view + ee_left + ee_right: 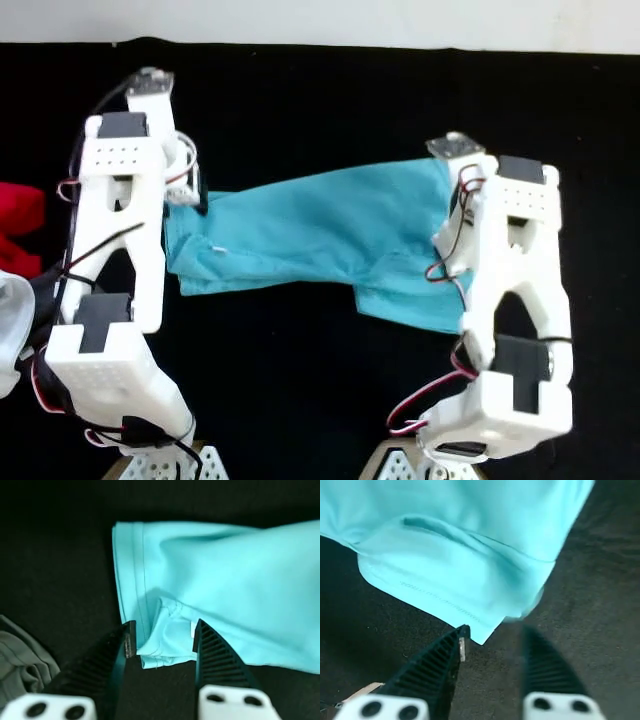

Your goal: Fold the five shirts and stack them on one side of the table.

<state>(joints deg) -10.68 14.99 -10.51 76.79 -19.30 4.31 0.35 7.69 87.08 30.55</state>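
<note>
Table (300,400): teal shirt (320,230), one; red shirt (20,212), maybe.

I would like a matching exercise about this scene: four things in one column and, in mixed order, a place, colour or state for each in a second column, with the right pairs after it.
Things
1. teal shirt
2. red cloth
3. left tool
4. table

Descriptions
A. black surface
B. open, its fingers on either side of a shirt corner
C. lying stretched out across the middle
D. bunched at the left edge of the high view

Pairs: 1-C, 2-D, 3-B, 4-A
</note>
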